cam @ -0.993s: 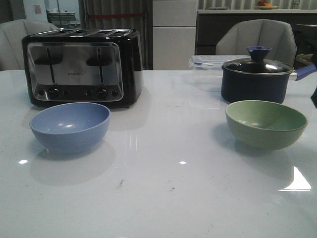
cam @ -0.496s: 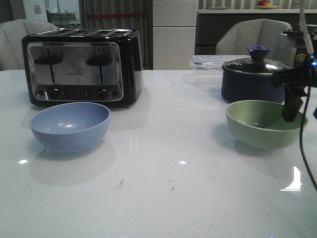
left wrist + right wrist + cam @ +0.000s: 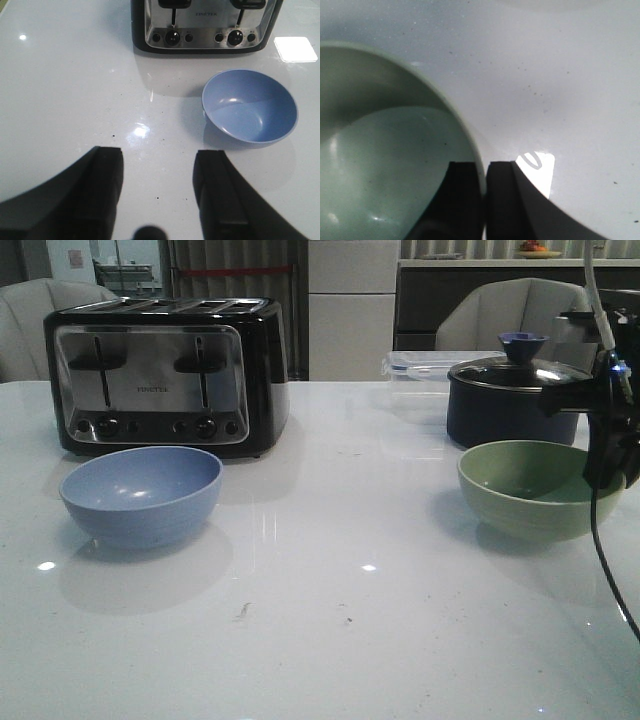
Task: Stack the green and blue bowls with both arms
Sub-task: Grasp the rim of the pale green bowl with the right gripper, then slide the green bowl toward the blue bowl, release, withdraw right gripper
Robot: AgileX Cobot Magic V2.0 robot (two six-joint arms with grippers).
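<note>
With the right gripper (image 3: pixel 484 200) closed narrow on the rim of the green bowl (image 3: pixel 535 490) near the desk's right edge, a level lift should keep its grip, while the left gripper (image 3: pixel 157 192) is partly open.

Bare table (image 3: pixel 340 570) separates bowls; toaster (image 3: pixel 165 375) and pot (image 3: pixel 515 395) flank behind.

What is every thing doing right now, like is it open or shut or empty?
Green bowl: upright, empty, rim pinched.
Blue bowl: upright, empty, untouched.
Right gripper: shut on the green bowl's rim.
Left gripper: open, holding nothing.
Pot: lid on.
Toaster: levers up.
</note>
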